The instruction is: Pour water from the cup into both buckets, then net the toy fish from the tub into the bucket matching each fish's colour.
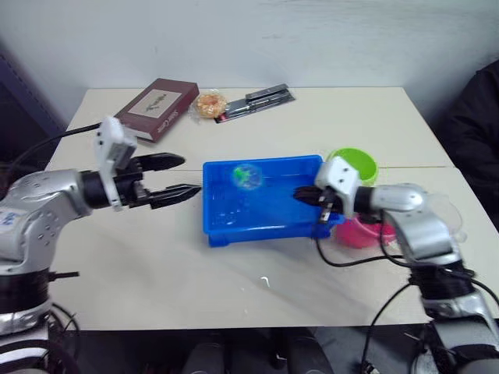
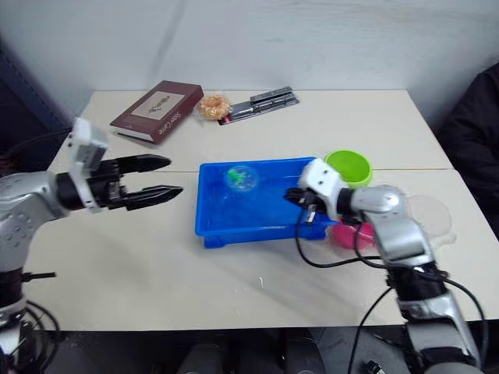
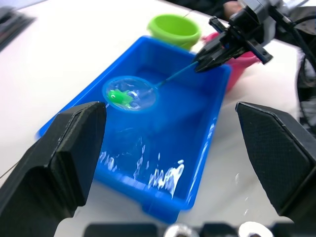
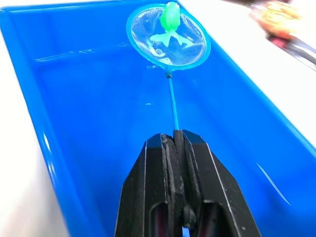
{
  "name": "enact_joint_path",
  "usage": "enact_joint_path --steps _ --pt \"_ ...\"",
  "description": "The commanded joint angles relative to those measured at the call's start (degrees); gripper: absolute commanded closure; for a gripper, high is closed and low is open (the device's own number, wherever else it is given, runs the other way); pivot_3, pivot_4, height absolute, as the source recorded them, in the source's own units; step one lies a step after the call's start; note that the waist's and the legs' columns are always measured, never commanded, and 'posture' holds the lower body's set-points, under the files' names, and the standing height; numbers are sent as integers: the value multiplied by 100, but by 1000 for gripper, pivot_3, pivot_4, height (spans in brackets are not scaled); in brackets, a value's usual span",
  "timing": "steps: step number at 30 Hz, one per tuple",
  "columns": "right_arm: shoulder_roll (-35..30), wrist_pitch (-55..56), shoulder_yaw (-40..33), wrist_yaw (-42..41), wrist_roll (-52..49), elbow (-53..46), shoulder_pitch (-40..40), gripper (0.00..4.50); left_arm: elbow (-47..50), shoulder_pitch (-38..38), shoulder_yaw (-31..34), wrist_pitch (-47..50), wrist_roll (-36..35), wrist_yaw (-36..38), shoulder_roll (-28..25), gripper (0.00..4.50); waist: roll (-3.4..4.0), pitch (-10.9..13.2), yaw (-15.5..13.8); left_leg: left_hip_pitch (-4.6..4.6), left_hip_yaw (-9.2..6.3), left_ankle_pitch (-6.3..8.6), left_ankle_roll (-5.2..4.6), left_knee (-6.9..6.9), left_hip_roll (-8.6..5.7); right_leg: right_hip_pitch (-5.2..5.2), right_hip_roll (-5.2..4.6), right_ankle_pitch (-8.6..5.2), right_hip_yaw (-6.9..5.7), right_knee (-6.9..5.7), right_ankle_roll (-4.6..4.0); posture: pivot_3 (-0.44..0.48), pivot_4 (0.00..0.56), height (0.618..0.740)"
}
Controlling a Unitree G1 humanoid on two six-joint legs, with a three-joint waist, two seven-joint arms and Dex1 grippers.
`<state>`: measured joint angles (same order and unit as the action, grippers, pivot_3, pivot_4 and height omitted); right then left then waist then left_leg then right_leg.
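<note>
— Where's the net (image 4: 168,36)?

— Over the tub (image 1: 226,230), pinched by its handle in the right gripper (image 4: 177,139); a green fish (image 4: 170,17) lies in the mesh.

— And the green bucket (image 1: 355,164)?

— Just beyond the tub's far right corner, nearest the right arm. The left gripper (image 1: 178,178) hangs spread, empty.

A pale worktop (image 1: 327,125) carries a few stray things along its far side. A dark red book (image 1: 157,108) with a light label on its cover lies flat near the far left corner, set at an angle to the edge. Just beside it sits a small orange-and-white packet (image 1: 209,104). Touching that packet, a dark flat pack with silver strips (image 1: 257,102) lies askew. A seam crosses the worktop. Behind stands a plain white wall (image 1: 257,39).
</note>
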<state>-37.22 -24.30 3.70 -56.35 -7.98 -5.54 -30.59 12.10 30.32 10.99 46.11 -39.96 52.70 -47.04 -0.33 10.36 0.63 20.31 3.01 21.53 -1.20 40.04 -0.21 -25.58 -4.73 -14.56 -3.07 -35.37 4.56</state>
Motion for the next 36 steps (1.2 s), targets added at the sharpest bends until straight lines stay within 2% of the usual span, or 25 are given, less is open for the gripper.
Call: enact_joint_path --steps 1,4,8,15,19,22,26,29,32,36 --pt "-533 -134 -737 -86 -346 -604 417 4500 -259 666 -393 -91 55 -14 378 11 0 0 -37 0 2 0 0 -1 1 -1 4 0 2 0 0 0 150 740" --pt "-894 -190 -1181 75 -409 -766 773 4500 -436 1212 -780 -94 127 72 712 11 -1 1 -81 1 6 -1 -1 2 0 1 11 1 3 -1 2 0 150 740" --pt "-1179 -110 -1615 399 -278 -769 1103 4500 -821 1711 -997 -203 212 184 1048 11 -2 0 -48 -3 19 -2 -6 2 -3 2 14 4 13 -1 7 0 150 740" --pt "-1735 584 -1949 755 172 -304 1443 4500 -1354 1991 -1436 -626 598 584 1376 11 -1 0 -64 -11 31 -4 -8 2 -1 2 19 4 23 -6 7 0 150 740" --pt "-2042 1468 -1789 1219 884 298 1405 4500 -1467 2087 -1442 -679 658 689 1474 11 -1 0 -65 -9 32 -5 -10 2 -3 2 19 4 23 -6 8 0 150 740" --pt "-2588 2888 -1425 1786 1941 897 1358 4500 -1555 2106 -1420 -749 742 771 1444 11 -1 0 -60 -10 34 -5 -10 2 -3 1 17 4 26 -6 8 0 150 740" --pt "-3461 4777 -693 3245 3815 1564 1177 4500 -1497 2024 -1398 -782 793 796 1412 11 1 0 -46 -12 39 -5 -9 -1 -2 0 16 4 31 -3 8 0 150 740" --pt "-3816 5522 -254 4094 4810 1899 1084 4500 -1370 1909 -1460 -877 914 834 1356 11 0 0 -30 -14 42 -5 -4 -1 3 -2 18 4 35 -2 7 0 150 740" --pt "-3856 5624 -345 4522 4853 2260 766 4500 -1372 1901 -1383 -853 923 836 1331 11 3 2 -38 -13 44 -7 -1 2 3 -2 19 3 35 -4 7 0 150 740" --pt "-3942 5977 -154 4686 5076 2428 579 4500 -1401 1916 -1345 -860 944 840 1297 11 3 2 -37 -14 47 -8 -1 2 4 -2 20 4 37 -4 7 0 150 740"
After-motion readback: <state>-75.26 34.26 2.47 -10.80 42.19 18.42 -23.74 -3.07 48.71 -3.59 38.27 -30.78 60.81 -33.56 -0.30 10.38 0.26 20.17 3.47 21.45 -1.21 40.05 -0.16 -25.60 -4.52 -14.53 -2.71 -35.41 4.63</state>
